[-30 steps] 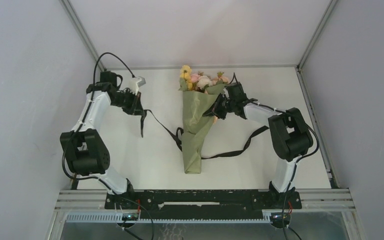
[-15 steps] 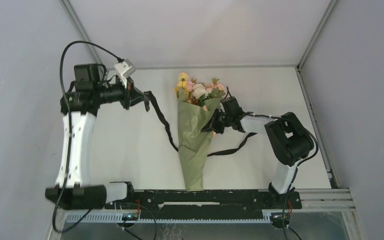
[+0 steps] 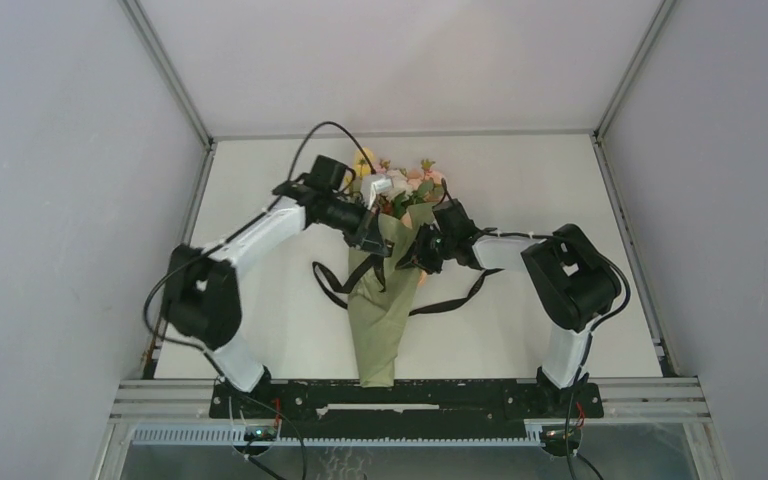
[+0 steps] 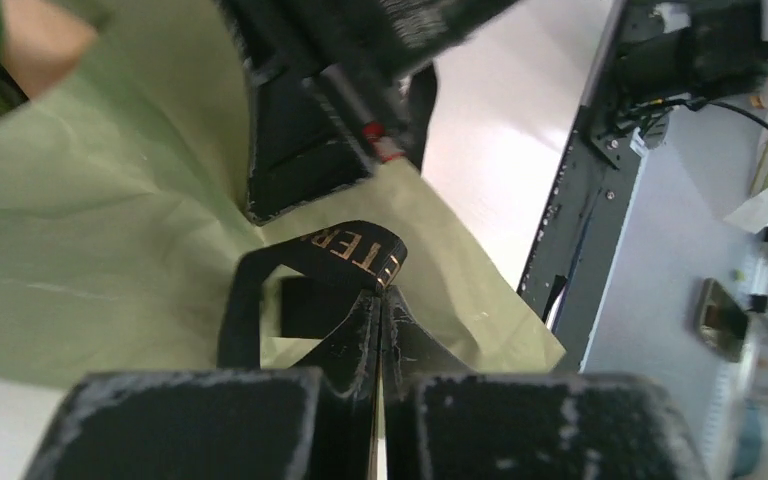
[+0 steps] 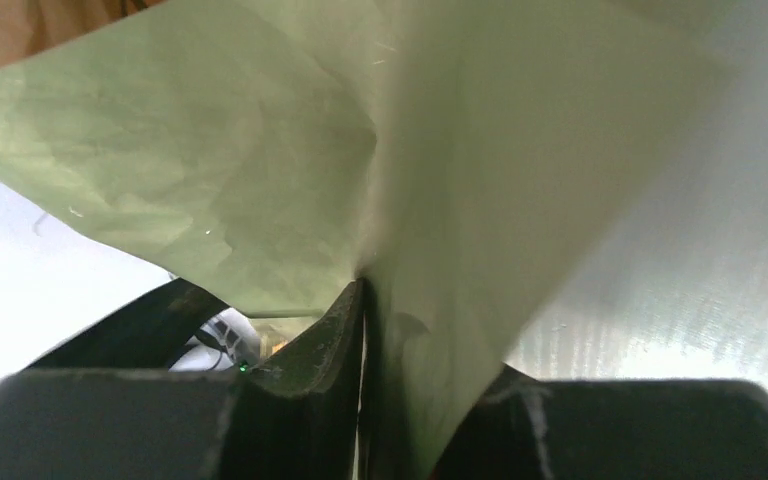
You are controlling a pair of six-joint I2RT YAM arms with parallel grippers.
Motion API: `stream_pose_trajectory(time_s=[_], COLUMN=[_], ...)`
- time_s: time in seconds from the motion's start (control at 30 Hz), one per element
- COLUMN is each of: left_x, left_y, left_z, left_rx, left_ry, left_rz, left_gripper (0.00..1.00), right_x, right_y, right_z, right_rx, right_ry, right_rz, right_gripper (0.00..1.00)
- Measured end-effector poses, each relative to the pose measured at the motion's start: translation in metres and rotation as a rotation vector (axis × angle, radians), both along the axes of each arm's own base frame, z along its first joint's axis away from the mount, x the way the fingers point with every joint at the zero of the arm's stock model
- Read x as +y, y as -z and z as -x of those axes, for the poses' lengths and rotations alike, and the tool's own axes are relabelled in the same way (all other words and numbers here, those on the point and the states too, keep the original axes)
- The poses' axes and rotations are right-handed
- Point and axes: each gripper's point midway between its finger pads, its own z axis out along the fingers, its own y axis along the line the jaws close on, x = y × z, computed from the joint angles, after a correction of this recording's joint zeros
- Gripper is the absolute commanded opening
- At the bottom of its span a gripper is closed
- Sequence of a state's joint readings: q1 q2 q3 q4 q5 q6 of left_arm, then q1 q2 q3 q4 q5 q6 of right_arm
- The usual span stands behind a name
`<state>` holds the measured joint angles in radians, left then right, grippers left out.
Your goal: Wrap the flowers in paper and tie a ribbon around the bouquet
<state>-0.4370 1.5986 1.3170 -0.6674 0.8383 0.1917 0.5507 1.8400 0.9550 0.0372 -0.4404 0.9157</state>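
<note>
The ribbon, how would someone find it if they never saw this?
On the white table, find the olive-green paper cone of flowers lying in the middle. The ribbon is the floppy black band looping out on both sides of it, pinched in the left end effector. Unlike the round robot cables, it is flat with gold letters.

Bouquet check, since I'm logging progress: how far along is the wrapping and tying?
Done: the paper is rolled into a cone around the flowers. In hand: the left jaws are shut on the ribbon over the cone, while the right jaws pinch the paper's edge. Left: no knot or bow shows; the ribbon lies in loose loops on both sides of the cone.
</note>
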Motion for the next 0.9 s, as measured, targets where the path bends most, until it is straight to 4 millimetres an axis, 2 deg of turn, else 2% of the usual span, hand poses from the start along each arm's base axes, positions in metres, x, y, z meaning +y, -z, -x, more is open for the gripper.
stream_pose_trajectory(time_s=[0.07, 0.17, 0.3, 0.4, 0.5, 0.57, 0.63, 0.73, 0.8, 0.9], left_x=[-0.008, -0.014, -0.018, -0.023, -0.028, -0.03, -0.032, -0.033, -0.033, -0.034], left_y=[0.038, 0.079, 0.118, 0.138, 0.146, 0.147, 0.147, 0.147, 0.147, 0.148], left_z=[-0.007, -0.013, -0.013, -0.005, 0.001, 0.004, 0.004, 0.005, 0.006, 0.007], left_rx=[0.1, 0.194, 0.264, 0.292, 0.297, 0.295, 0.289, 0.287, 0.285, 0.276], left_ry=[-0.021, -0.054, -0.07, -0.055, -0.036, -0.028, -0.025, -0.021, -0.018, -0.01], left_rz=[-0.053, -0.113, -0.183, -0.222, -0.243, -0.247, -0.248, -0.251, -0.252, -0.258], left_gripper=[0.0, 0.0, 0.0, 0.0, 0.0, 0.0, 0.0, 0.0, 0.0, 0.0], right_x=[-0.005, -0.015, -0.033, -0.056, -0.098, -0.135, -0.171, -0.209, -0.221, -0.205], right_y=[0.002, -0.003, -0.025, -0.043, -0.056, -0.061, -0.06, -0.049, -0.037, -0.023], right_z=[0.0, -0.001, -0.006, -0.008, -0.012, -0.015, -0.017, -0.016, -0.011, 0.001], right_rx=[-0.002, -0.018, -0.087, -0.141, -0.185, -0.193, -0.18, -0.138, -0.108, -0.08], right_ry=[0.01, 0.029, 0.064, 0.11, 0.2, 0.28, 0.351, 0.414, 0.417, 0.334], right_rz=[0.027, 0.07, 0.125, 0.196, 0.323, 0.424, 0.51, 0.599, 0.612, 0.541], right_gripper=[0.38, 0.46, 0.59, 0.65, 0.71, 0.73, 0.73, 0.69, 0.69, 0.65])
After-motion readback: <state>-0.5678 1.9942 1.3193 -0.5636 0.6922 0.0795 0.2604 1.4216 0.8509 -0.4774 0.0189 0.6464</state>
